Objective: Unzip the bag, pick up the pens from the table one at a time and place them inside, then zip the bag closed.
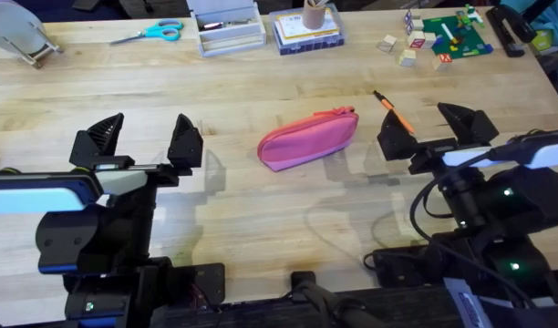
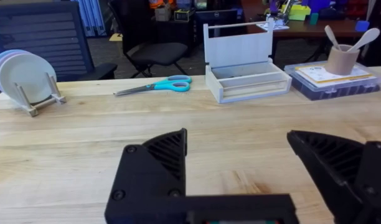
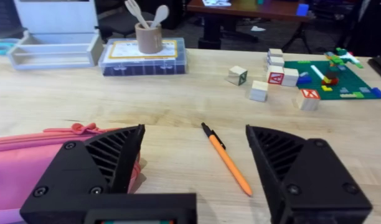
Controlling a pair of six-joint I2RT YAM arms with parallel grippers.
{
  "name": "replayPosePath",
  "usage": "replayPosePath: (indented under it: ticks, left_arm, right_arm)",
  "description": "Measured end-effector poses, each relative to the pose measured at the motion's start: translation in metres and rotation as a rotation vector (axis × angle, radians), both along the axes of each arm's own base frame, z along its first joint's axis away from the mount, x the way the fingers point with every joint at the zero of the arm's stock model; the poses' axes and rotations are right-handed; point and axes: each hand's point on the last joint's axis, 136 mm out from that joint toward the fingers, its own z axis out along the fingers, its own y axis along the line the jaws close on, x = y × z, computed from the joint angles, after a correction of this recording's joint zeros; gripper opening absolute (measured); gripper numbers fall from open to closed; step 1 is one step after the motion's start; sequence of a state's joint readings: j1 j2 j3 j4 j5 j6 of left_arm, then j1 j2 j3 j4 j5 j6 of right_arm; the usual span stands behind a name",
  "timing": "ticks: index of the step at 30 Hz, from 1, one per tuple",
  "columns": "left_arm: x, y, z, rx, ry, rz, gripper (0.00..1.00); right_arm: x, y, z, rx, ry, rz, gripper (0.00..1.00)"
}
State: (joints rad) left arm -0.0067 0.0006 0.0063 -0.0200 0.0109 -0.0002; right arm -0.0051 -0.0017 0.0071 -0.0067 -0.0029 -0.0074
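Pink bag [image 1: 308, 138] lies mid-tabletop [image 1: 261, 210], looks zipped; you can't see its contents. Orange pen [image 1: 394, 112] lies just right of it, apart. Your right end effector [image 1: 435, 130] is spread near the pen; left end effector [image 1: 142, 143] is spread, well left of the bag.

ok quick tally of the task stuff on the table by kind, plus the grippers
bag: 1, pink, zipped
pen: 1, orange with black tip
scissors: 1, blue handles
grippers: 2, left gripper and right gripper, both open
total: 5
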Motion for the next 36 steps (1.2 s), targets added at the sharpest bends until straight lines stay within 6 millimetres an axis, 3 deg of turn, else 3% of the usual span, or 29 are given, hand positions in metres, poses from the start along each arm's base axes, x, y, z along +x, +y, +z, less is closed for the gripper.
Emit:
replayPosePath:
  ticks: [23,28,31,36]
  left_arm:
    - [0.0,0.001,-0.002,0.023,0.009,0.007,0.994]
    - [-0.006,0.001,-0.011,0.054,0.104,0.005,0.994]
    - [-0.012,0.002,0.005,0.077,0.123,0.004,0.994]
    - [-0.016,0.002,0.044,0.096,0.121,0.006,0.994]
  right_arm:
    - [0.0,-0.001,0.0,0.001,0.004,-0.004,0.997]
    - [-0.007,-0.001,-0.002,0.009,0.085,-0.005,0.996]
    - [-0.011,-0.001,0.011,0.009,0.113,-0.005,0.995]
    - [-0.013,0.001,0.054,0.011,0.109,0.004,0.996]
